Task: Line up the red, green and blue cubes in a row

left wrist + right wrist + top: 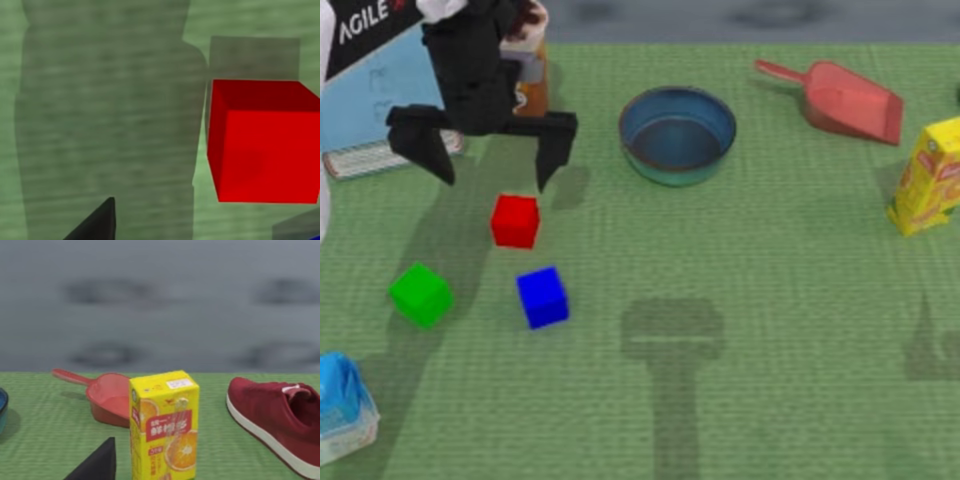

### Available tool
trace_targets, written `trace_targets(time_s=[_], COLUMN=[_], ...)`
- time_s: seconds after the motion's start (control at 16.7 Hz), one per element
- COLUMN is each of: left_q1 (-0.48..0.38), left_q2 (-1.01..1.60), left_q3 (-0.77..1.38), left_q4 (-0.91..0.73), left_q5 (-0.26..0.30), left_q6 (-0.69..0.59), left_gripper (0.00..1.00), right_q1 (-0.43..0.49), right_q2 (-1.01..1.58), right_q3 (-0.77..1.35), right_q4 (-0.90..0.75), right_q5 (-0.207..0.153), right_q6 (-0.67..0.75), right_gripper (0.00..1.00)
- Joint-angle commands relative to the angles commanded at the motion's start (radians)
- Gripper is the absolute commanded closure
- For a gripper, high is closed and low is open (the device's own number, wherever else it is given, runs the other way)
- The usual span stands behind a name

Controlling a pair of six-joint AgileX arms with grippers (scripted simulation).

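Note:
The red cube (514,221) rests on the green mat, with the blue cube (542,297) just in front of it and the green cube (420,294) off to the left. My left gripper (495,182) hovers open just behind the red cube, its fingers spread wide and nothing between them. In the left wrist view the red cube (265,145) fills one side, beside one dark fingertip (102,220). The right arm is outside the top view. Its wrist view shows a single dark finger (102,462) well off centre, gripping nothing.
A blue bowl (677,135) stands at the back centre and a red scoop (840,100) at the back right. A yellow juice carton (930,178) stands at the right edge, next to a red shoe (275,415). A book (380,140) and a blue pack (340,405) lie at the left.

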Motion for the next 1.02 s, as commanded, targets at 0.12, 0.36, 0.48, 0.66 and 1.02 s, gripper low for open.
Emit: trace_targets(time_s=[0.12, 0.36, 0.48, 0.66, 1.02], left_q1=[-0.002, -0.003, -0.003, -0.004, -0.004], left_q2=[0.010, 0.053, 0.074, 0.083, 0.083], left_q3=[-0.031, -0.142, -0.191, -0.212, -0.212], left_q4=[0.037, 0.203, 0.270, 0.295, 0.295], left_q5=[0.000, 0.001, 0.001, 0.001, 0.001], left_q6=[0.002, 0.002, 0.001, 0.001, 0.001], left_gripper=[0.00, 0.00, 0.00, 0.00, 0.30], right_q1=[0.000, 0.000, 0.000, 0.000, 0.000], right_q2=[0.000, 0.000, 0.000, 0.000, 0.000], right_q3=[0.000, 0.000, 0.000, 0.000, 0.000], right_q4=[0.000, 0.000, 0.000, 0.000, 0.000], right_q5=[0.000, 0.000, 0.000, 0.000, 0.000], right_q6=[0.000, 0.000, 0.000, 0.000, 0.000], right_gripper=[0.00, 0.00, 0.00, 0.00, 0.00])
